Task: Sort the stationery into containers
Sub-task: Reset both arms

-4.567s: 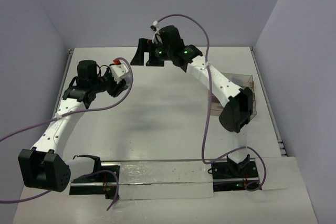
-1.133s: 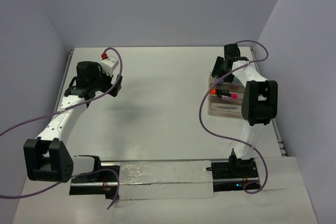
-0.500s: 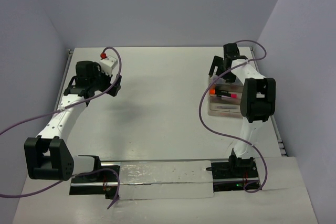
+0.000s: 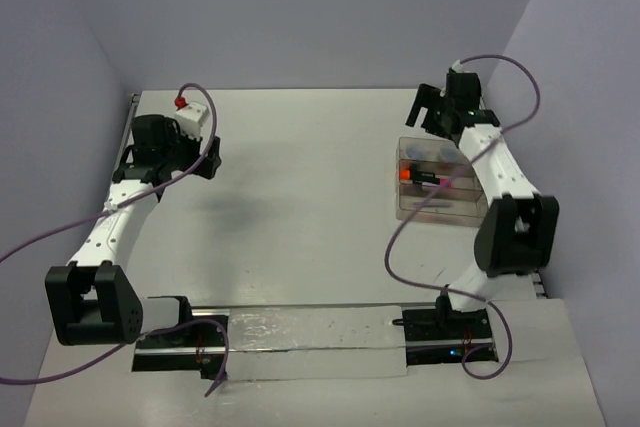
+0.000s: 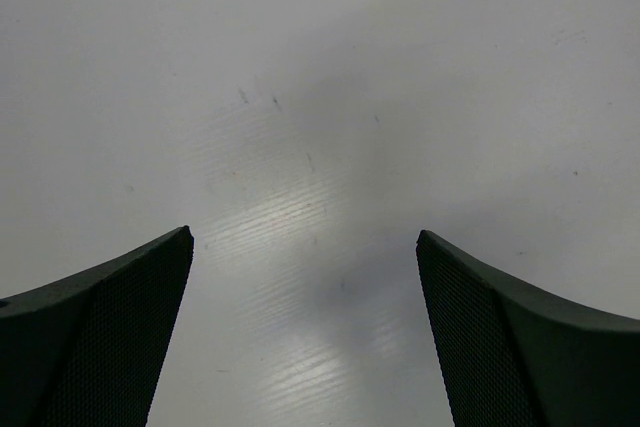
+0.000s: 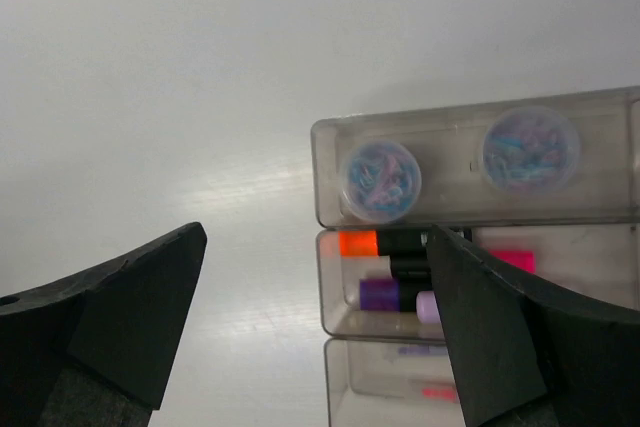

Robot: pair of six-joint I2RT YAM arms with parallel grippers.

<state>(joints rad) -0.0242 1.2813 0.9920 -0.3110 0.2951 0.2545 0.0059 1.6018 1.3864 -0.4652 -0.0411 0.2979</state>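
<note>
Tray (image 6: 325,172) just below spread right tool (image 6: 315,237)

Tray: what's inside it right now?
The tray holds one jar and a second jar in its far compartment, an orange-ended marker and purple pen in the middle. One of the right fingers hides the rest.

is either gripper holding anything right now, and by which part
Nothing is held. The left gripper and the right gripper are both open, with nothing between their fingers.
</note>
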